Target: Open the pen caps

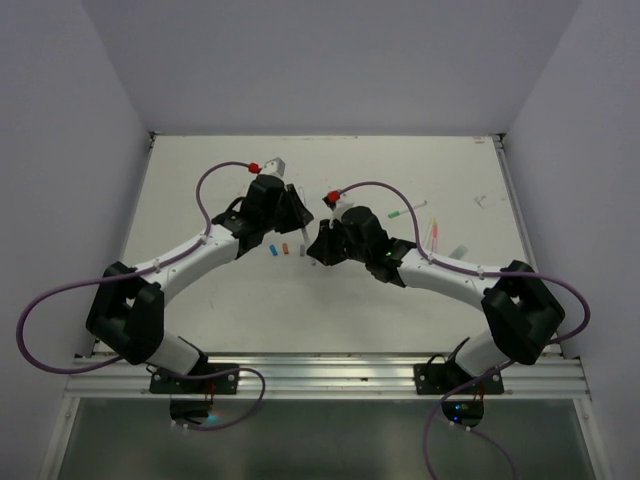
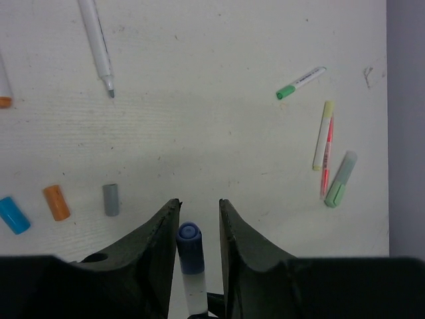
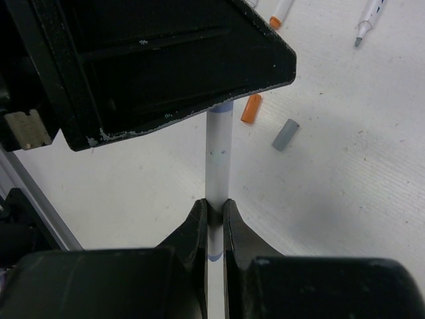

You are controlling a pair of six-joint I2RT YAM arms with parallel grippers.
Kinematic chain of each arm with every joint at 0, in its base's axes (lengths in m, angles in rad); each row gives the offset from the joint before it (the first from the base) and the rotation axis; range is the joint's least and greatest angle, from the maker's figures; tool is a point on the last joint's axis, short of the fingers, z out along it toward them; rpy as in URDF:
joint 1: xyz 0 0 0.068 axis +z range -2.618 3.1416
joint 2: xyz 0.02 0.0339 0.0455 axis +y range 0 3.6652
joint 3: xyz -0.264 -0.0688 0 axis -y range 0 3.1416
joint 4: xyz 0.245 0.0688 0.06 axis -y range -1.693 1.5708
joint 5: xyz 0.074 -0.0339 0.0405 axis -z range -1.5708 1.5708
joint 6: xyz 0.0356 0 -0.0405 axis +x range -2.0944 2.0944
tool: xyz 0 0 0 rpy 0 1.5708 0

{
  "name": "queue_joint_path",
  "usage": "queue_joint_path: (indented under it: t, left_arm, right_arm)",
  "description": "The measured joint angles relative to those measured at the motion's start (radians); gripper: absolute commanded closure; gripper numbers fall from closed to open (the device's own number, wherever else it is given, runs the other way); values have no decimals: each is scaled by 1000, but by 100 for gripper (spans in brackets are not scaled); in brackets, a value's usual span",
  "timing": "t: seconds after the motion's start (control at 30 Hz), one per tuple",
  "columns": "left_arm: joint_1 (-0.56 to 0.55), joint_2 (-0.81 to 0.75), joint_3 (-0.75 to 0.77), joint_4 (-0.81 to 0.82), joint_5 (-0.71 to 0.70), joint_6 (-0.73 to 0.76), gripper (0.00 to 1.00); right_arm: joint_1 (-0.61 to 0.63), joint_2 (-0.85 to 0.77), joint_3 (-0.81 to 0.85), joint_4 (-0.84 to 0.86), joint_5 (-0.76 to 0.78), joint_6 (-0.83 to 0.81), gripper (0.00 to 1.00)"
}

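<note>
My right gripper [image 3: 214,203] is shut on a white pen barrel [image 3: 219,159] and holds it above the table. The barrel runs into my left gripper [image 2: 199,203], whose jaws stand open around the pen's dark blue-purple cap [image 2: 189,244]. The cap rests against the left finger, with a gap to the right finger. Loose blue [image 2: 13,214], orange [image 2: 56,202] and grey [image 2: 111,199] caps lie on the table. The orange [image 3: 250,108] and grey [image 3: 285,134] caps also show in the right wrist view. In the top view both grippers, left [image 1: 298,213] and right [image 1: 318,247], meet mid-table.
An uncapped grey-tipped pen [image 2: 99,46] and an orange-tipped one [image 2: 3,90] lie near the table's middle, toward the back. Capped green [image 2: 300,82], yellow [image 2: 323,135], pink [image 2: 327,163] and mint [image 2: 340,179] pens lie near the table's right edge [image 2: 388,133]. Walls enclose the table.
</note>
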Motion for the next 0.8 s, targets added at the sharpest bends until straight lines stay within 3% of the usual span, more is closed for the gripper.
queue_joint_path:
  t: [0.13,0.33,0.5,0.57,0.63,0.73,0.8]
  left_arm:
    - [0,0,1,0,0,0,63]
    - [0,3,1,-1,1,0,69]
    - [0,3,1,-2,1,-1,87]
    - [0,3,1,-1,2,0,98]
    - [0,3,1,-1,2,0,100]
    - [0,3,1,-2,2,0,100]
    - [0,3,1,-2,3,0,100]
  right_arm:
    - [0,1,0,0,0,0,100]
    - [0,1,1,2,0,3,100]
    - [0,1,1,7,0,6,100]
    - [0,1,1,6,0,6,100]
    - [0,1,1,7,0,6,100]
    - [0,1,1,6,-2,6,82]
    - [0,1,1,8,-4,10,75]
